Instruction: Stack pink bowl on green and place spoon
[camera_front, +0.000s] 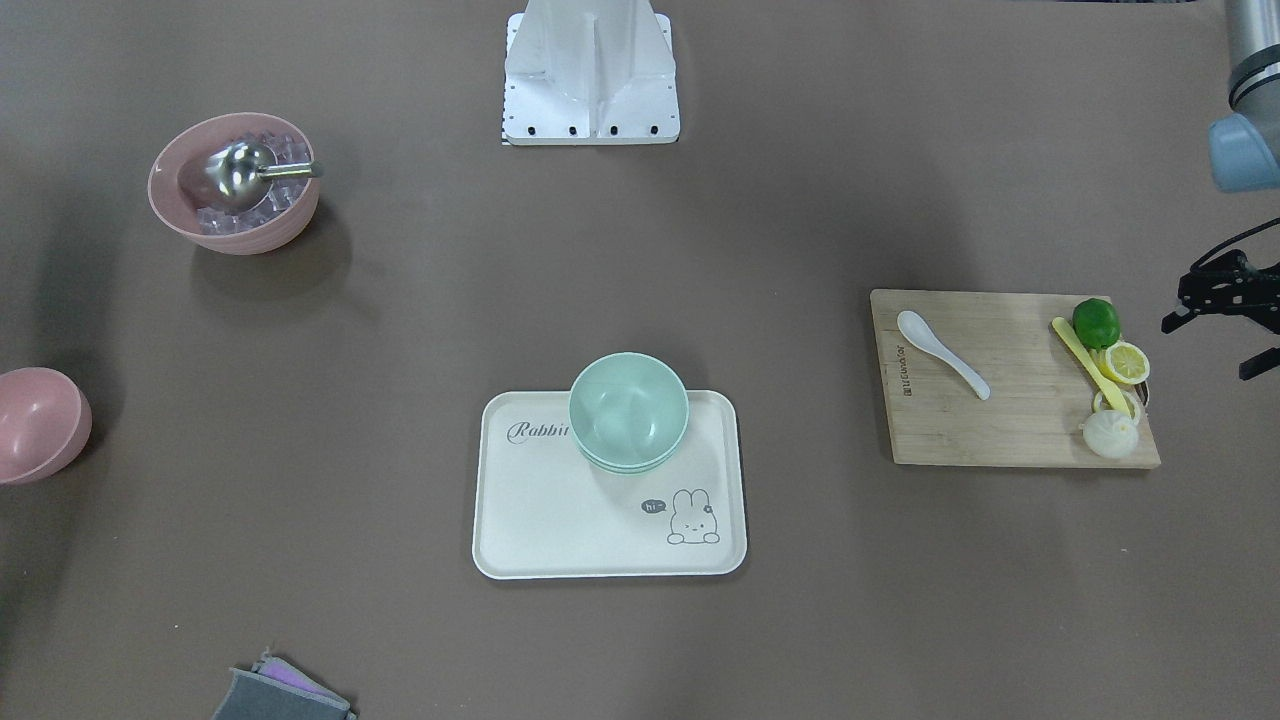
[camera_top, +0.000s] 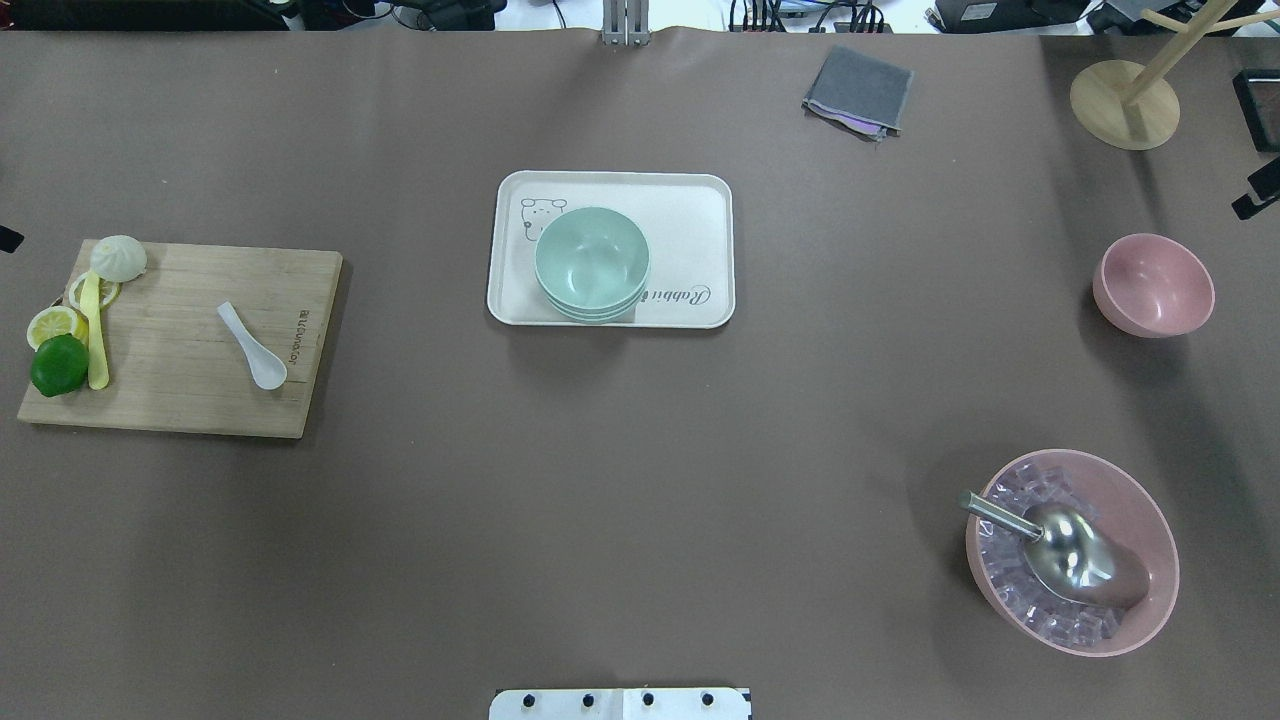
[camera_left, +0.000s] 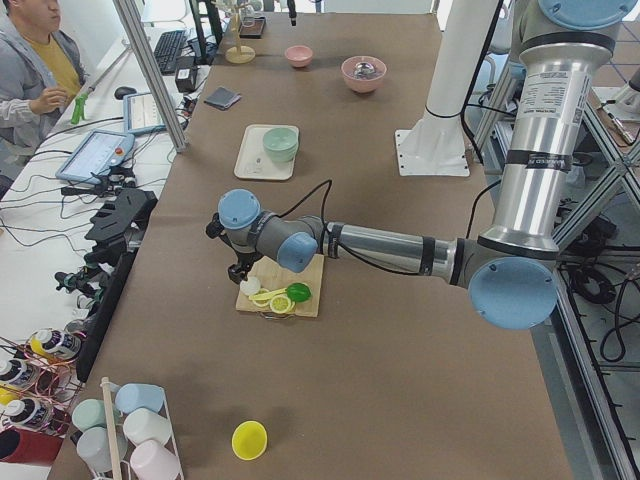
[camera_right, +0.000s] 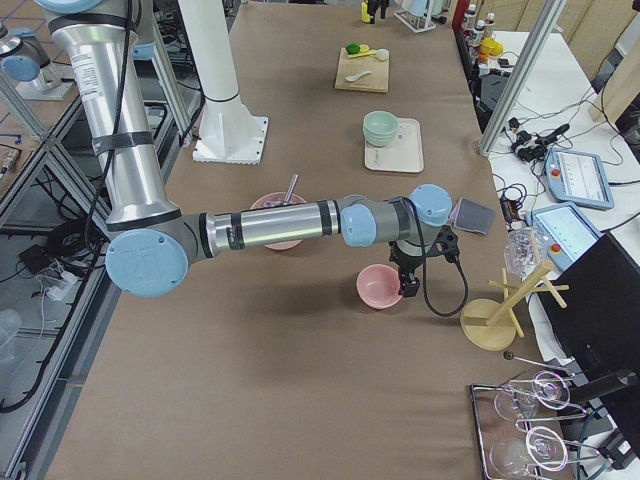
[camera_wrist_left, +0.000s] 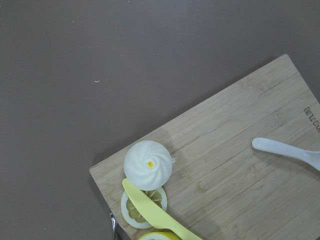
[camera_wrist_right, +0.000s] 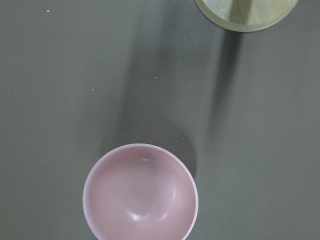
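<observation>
Pink bowl (camera_right: 378, 288) beside right pincer (camera_right: 408, 280), spread wide, spoon (camera_front: 940, 352) apart from wide left pincer (camera_front: 1212, 345)

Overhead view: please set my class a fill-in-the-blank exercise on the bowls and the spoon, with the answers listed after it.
1. The stacked bowls on the tray are ____ in colour.
2. The white spoon lies on the ____ board.
3. The small pink bowl holds ____.
4. The scoop in the big pink bowl is made of ____.
Missing words: green; wooden; nothing; metal.
</observation>
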